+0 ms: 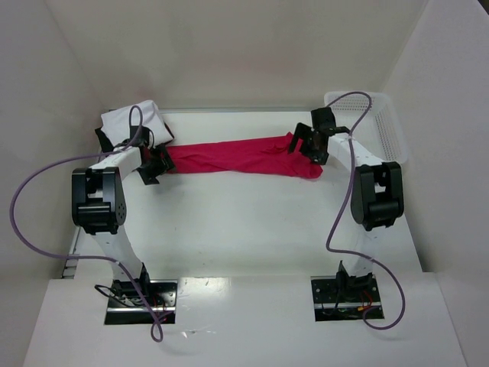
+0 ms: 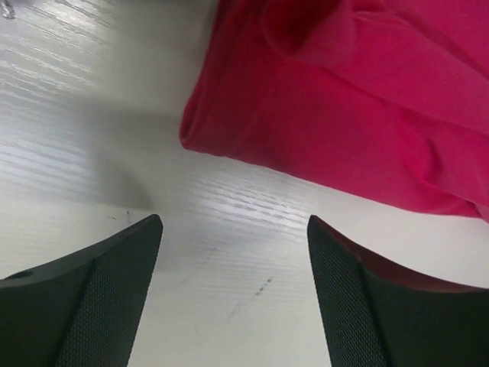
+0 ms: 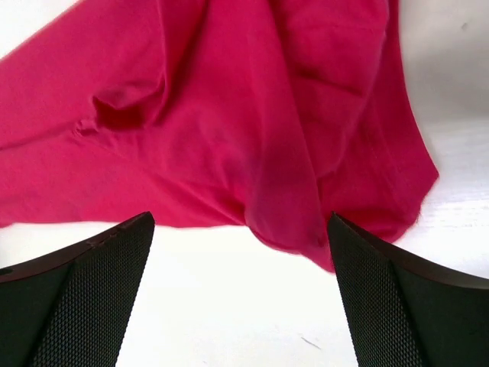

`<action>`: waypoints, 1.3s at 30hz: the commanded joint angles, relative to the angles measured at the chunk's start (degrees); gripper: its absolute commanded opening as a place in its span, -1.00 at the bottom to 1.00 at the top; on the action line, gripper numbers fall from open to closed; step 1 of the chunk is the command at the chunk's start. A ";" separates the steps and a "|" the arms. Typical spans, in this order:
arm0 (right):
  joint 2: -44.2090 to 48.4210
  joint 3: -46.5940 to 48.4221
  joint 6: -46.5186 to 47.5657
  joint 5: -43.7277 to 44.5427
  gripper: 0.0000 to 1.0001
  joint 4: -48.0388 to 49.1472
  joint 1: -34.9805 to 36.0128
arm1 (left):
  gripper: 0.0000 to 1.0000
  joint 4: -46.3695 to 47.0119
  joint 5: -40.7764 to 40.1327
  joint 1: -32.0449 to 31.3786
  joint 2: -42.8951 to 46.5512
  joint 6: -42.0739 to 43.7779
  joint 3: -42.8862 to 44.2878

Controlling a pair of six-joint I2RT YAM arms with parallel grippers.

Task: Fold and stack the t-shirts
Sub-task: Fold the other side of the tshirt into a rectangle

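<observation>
Bright, even light, soft shadows, mild glare streaking the table (image 2: 252, 210).

White arms (image 1: 122, 243) carry black joints (image 1: 95, 200), purple cables (image 1: 328, 241)

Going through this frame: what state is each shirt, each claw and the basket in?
Red shirt: unfolded, bunched into a long strip on the table, gripped by neither claw.
White shirt: far left, partly hidden by the left arm; fold unclear.
Left claw: open, just short of the strip's left end.
Right claw: open, at its right end.
Basket: upright, far right.
</observation>
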State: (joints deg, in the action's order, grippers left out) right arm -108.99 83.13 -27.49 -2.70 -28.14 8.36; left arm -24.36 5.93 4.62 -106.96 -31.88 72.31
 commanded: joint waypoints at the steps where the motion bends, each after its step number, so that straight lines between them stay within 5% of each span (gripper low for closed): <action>1: 7.64 -6.22 0.06 1.29 0.96 3.36 -0.27 | 0.62 2.04 -2.77 0.21 -2.81 -0.11 1.86; 6: 7.65 -9.30 1.11 1.29 0.80 3.96 -0.27 | 0.30 3.35 -2.77 0.21 -4.75 -0.11 3.18; 12: 6.60 -11.33 1.65 1.29 0.61 4.50 -0.27 | -0.37 2.83 -3.30 0.21 -5.98 1.02 3.71; 19: 5.45 -10.71 2.17 4.19 -0.17 5.64 -0.27 | -1.00 -0.24 -3.30 0.21 -5.46 2.25 4.24; 27: 4.93 -5.97 4.54 11.66 -0.71 3.54 -0.80 | -1.00 -6.22 -5.93 0.21 -0.02 4.19 2.39; 31: 6.16 -5.96 4.55 10.44 -0.71 3.53 -1.33 | -1.00 -4.65 -6.46 0.21 2.01 4.19 0.99; 34: 6.16 -7.28 4.55 9.82 -0.71 4.05 -1.33 | -0.20 -1.66 -6.46 0.21 2.63 4.19 2.56; 39: 6.16 -7.81 4.55 8.50 -0.71 4.06 -1.33 | -0.11 -0.17 -10.33 0.21 -0.96 5.50 5.81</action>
State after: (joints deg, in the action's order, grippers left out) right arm -103.85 74.98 -23.94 6.07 -25.74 7.44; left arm -27.27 -1.41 4.69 -106.59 -28.42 74.70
